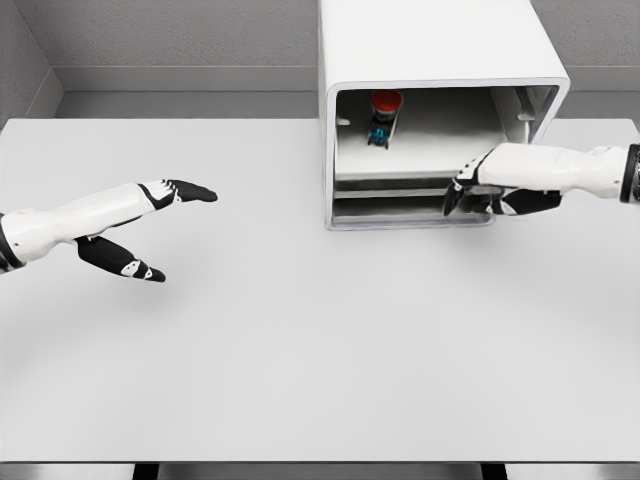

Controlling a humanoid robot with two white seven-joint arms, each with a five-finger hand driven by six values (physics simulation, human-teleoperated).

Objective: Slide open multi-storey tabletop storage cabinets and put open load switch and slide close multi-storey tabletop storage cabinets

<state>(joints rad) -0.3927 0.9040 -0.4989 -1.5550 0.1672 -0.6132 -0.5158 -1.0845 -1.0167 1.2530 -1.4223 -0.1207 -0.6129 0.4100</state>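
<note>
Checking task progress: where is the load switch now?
In the head view, the load switch stands inside the open cabinet, toward its left, beyond the right hand.

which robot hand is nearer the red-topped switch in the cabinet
Right. The right robot hand is at the cabinet front, just below and right of the switch; the left robot hand hovers far left over the table.

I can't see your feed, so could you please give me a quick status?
Left hand open over table. Right hand at cabinet drawer front, grip unclear. Switch inside. Nothing in the way.
</note>
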